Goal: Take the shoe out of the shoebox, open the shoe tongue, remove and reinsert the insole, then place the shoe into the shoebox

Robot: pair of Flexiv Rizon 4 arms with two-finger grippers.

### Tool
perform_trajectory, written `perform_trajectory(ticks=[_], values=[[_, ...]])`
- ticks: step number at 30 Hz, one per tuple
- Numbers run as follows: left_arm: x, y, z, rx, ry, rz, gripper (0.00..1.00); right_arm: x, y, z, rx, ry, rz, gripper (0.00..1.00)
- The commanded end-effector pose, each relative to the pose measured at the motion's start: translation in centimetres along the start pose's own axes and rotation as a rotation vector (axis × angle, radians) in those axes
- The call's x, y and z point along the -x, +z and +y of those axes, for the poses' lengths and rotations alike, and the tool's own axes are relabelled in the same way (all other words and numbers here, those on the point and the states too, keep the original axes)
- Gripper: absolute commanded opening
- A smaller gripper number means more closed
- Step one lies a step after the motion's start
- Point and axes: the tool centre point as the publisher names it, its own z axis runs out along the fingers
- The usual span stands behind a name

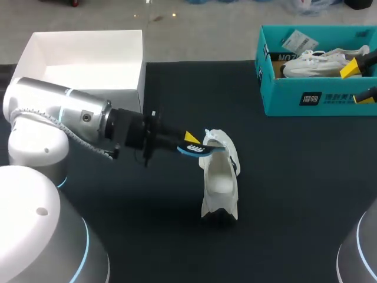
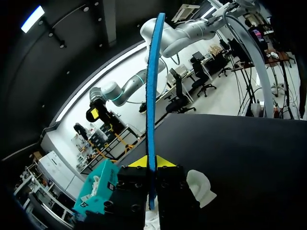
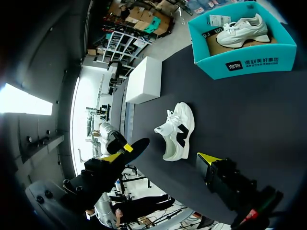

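Head view: over the black table (image 1: 294, 177), the left gripper (image 1: 189, 141) clamps the blue insole (image 1: 194, 151); the right gripper (image 3: 165, 155) is spread wide.

Right hand (image 1: 359, 82) cut off at edge; boxed shoe (image 1: 312, 63) partly hidden.

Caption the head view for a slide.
Left hand holds the flat blue insole beside the white sneaker on the black table.

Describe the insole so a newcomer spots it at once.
On the black table, find the white shoe alone at the middle, away from the teal shoebox. The insole is the thin flat piece by the shoe's far end, pinched in the left tool. It is the only bright blue thing there; the shoebox is teal, the shoe white.
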Motion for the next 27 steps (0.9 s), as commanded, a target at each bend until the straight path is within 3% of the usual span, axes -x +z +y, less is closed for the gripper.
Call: perform_trajectory(ticks=[1, 21, 27], values=[[-1.6, 1.5, 0.6, -0.009, -0.017, 0.014, 0.00, 0.0, 0.1, 0.0, 0.000, 0.002, -0.003, 1.00], [-2.2, 1.6, 0.5, -0.004, -0.041, 0.004, 0.00, 0.0, 0.1, 0.0, 0.000, 0.002, -0.003, 1.00], [-4.4, 3.0, 3.3, 0.032, -0.067, 0.048, 0.00, 0.0, 0.1, 0.0, 0.000, 0.002, -0.003, 1.00]])
